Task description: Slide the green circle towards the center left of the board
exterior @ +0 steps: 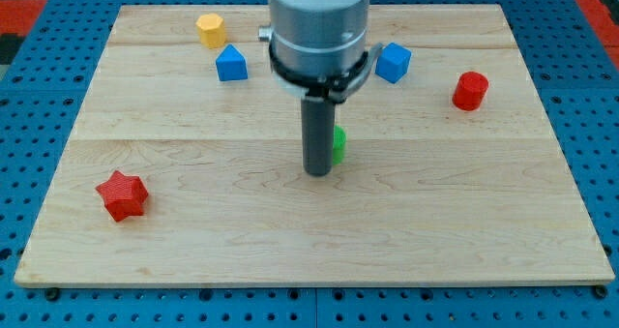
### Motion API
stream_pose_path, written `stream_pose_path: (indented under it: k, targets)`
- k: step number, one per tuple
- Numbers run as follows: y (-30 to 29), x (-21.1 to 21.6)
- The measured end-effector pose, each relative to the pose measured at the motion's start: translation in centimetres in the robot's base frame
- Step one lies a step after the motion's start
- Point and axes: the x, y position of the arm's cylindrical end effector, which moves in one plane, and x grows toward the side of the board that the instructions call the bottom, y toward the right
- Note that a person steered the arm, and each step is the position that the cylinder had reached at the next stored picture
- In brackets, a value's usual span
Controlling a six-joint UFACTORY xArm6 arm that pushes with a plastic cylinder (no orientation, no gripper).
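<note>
The green circle [338, 144] lies near the middle of the wooden board [193, 222], mostly hidden behind my rod; only a green sliver shows at the rod's right side. My tip [318, 172] rests on the board just left of and slightly below the green block, touching or nearly touching it. The arm's grey body hangs down from the view's top centre.
A yellow hexagon block [210, 28] and a blue house-shaped block [231, 64] sit at the top left. A blue block [393, 62] sits right of the arm, a red cylinder-like block [470, 91] at the right, a red star [122, 194] at the lower left.
</note>
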Motion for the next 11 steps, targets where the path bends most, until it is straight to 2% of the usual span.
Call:
stream_pose_path:
  k: [1, 2, 4, 5, 6, 7, 8, 10, 11]
  targets:
    - [5.2, -0.1]
    - [5.6, -1.9]
    - [-5.7, -3.5]
    - [1.0, -4.0]
    - [2.1, -5.0]
    - [0.7, -8.6]
    - [-3.3, -8.0]
    - [-15.2, -7.4]
    - [-16.1, -7.4]
